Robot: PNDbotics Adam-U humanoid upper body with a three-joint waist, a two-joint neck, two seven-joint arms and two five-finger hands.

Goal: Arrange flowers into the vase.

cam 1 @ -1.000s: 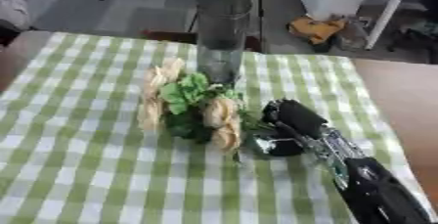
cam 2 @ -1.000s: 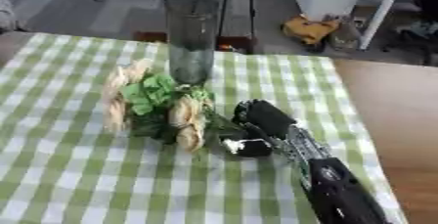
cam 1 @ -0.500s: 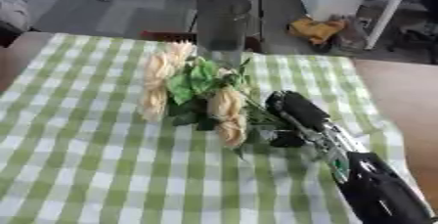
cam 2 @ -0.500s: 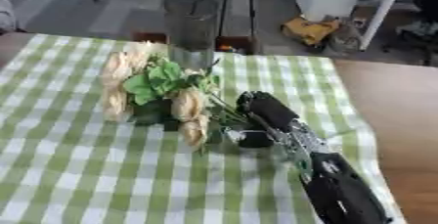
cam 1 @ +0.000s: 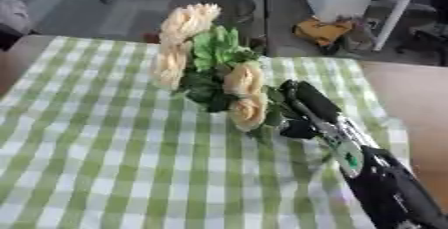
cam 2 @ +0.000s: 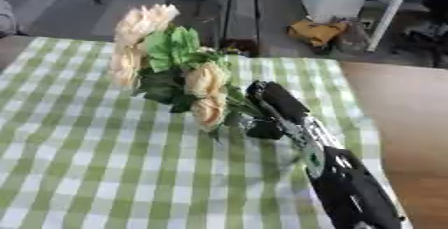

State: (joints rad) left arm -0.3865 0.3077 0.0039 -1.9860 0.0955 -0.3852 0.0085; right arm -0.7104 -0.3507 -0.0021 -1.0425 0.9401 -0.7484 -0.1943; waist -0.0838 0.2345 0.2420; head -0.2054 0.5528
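— Cream fabric roses with green leaves (cam 1: 210, 68): where are they?
— Raised over the green-checked cloth surface (cam 1: 105, 153), stems grasped in the black right hand (cam 1: 302, 110), just near of the clear glass vase (cam 2: 199, 10).

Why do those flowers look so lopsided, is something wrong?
Nothing looks spilled or broken. The right hand holds the flowers by the stems, tilted up-left above the cloth, in front of the glass vase. They are not in it yet.
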